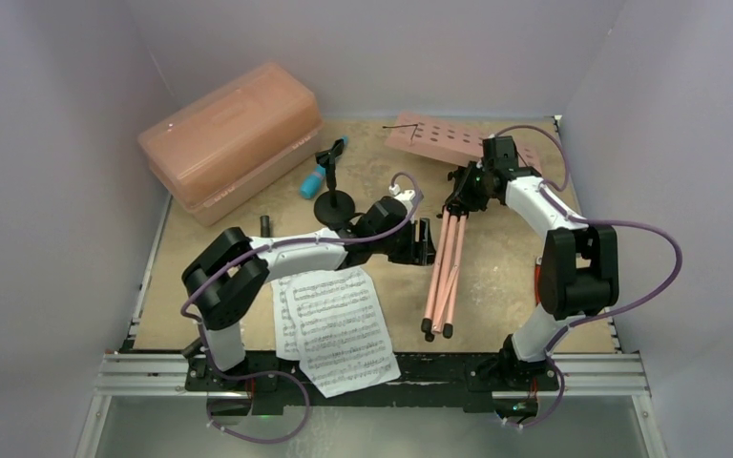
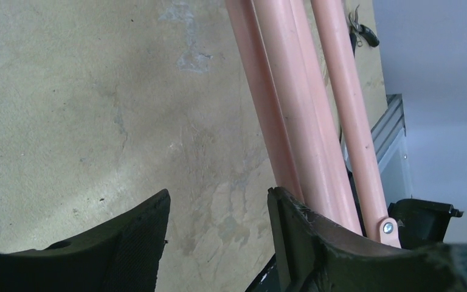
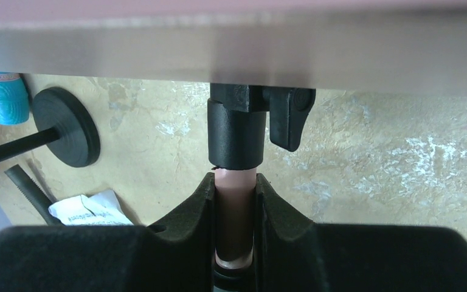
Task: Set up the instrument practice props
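Grip first: your right gripper (image 3: 234,182) is closed tight on the pink pole (image 3: 234,210) of the music stand (image 1: 444,272), its jaws pinching the tube just under the black collar (image 3: 236,137) and its clamp lever. That hold looks chosen to steady the stand at its hub while the legs are worked. Your left gripper (image 2: 219,204) stands partly open with nothing between its fingers; bare table (image 2: 97,109) shows through the gap. One finger lies right against the 3 folded legs (image 2: 292,109), most likely lined up to take 1 leg and spread it.

The stand itself lies flat, its perforated desk (image 1: 439,138) at the far side and its feet pointing to the near edge, legs bundled together. Judged from this, the tripod is not yet opened and the stand not yet upright.

The 2 sheet-music pages (image 1: 339,324) lie overlapped near the left arm's base, waiting for the desk. The cyan microphone (image 1: 317,178) lies on the table beside the black mic stand (image 1: 334,202), both just in front of the pink case (image 1: 229,138), well apart from either gripper.
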